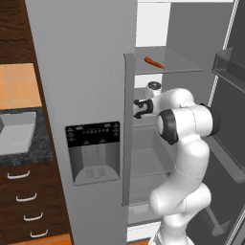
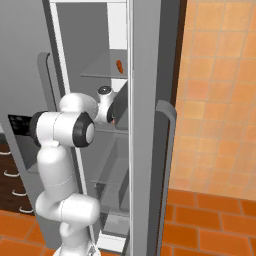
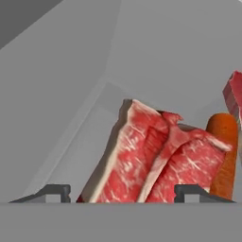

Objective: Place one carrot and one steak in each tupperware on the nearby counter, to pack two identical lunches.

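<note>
A red-pink steak with pale fat streaks lies on a grey fridge shelf, right in front of the hand. My gripper is open, with one finger tip on each side of the steak's near edge. An orange carrot lies just to the right of this steak, and a second steak shows at the right edge. Another carrot rests on the shelf above. The gripper reaches into the fridge behind the door edge. One pale tupperware sits on the counter to the left.
The grey fridge door with its dispenser panel stands between the arm and the counter. The other fridge door stands open on the right. Dark drawers with silver handles sit under the counter. Orange tiles cover the wall.
</note>
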Controlling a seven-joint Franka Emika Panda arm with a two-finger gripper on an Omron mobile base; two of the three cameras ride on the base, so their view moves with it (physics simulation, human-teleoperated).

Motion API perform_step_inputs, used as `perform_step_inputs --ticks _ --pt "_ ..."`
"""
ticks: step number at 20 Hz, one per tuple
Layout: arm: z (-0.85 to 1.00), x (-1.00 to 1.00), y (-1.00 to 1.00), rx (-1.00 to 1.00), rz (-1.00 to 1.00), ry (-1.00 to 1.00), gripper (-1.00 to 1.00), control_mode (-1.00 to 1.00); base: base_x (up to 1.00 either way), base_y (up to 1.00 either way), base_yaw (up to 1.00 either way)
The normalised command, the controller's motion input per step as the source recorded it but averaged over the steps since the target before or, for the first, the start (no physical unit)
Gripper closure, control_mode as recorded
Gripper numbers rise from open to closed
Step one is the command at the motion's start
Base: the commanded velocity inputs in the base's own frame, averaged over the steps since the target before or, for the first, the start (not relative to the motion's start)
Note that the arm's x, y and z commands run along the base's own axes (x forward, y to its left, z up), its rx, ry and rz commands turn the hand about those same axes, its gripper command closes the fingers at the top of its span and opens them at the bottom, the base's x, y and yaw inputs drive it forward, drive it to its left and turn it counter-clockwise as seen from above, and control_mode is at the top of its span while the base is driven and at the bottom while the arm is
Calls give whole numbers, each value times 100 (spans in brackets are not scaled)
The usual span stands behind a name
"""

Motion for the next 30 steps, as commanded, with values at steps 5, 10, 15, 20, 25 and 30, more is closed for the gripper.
perform_step_inputs --ticks 5,10,15,20,25,30 --pt "-31 1 0 0 0 -5 100 -100 0 0 0" --pt "-6 -9 6 0 0 -1 100 -100 0 0 0" --pt "1 -35 16 0 0 0 100 -100 0 0 0" --pt "1 -45 11 0 0 1 100 -100 0 0 0" --pt "20 -48 20 0 0 0 100 -100 0 0 0" --pt "27 -42 24 0 0 0 100 -100 0 0 0"
